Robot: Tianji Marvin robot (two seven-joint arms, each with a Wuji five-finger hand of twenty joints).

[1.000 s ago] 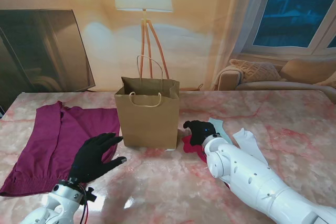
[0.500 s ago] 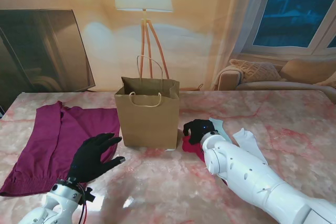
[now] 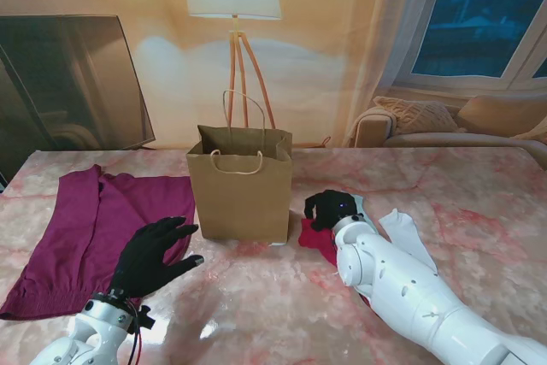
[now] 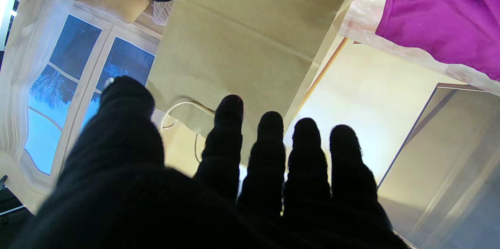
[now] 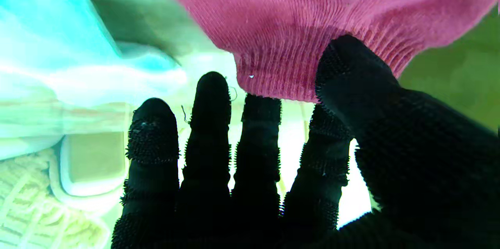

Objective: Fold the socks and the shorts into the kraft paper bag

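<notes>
Right now, right hand (image 3: 330, 209) at frame center curls down, thumb pinching the red sock (image 3: 317, 240); left hand (image 3: 152, 256), lower left, hovers splayed, holding nothing, beside the bag (image 3: 240, 189).

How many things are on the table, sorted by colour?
Brown: 1, the paper bag
Purple: 1, the shorts
Red: 1, a sock
Pale blue or white: 2, cloth pieces, partly hidden by the right arm
Total: 5
</notes>
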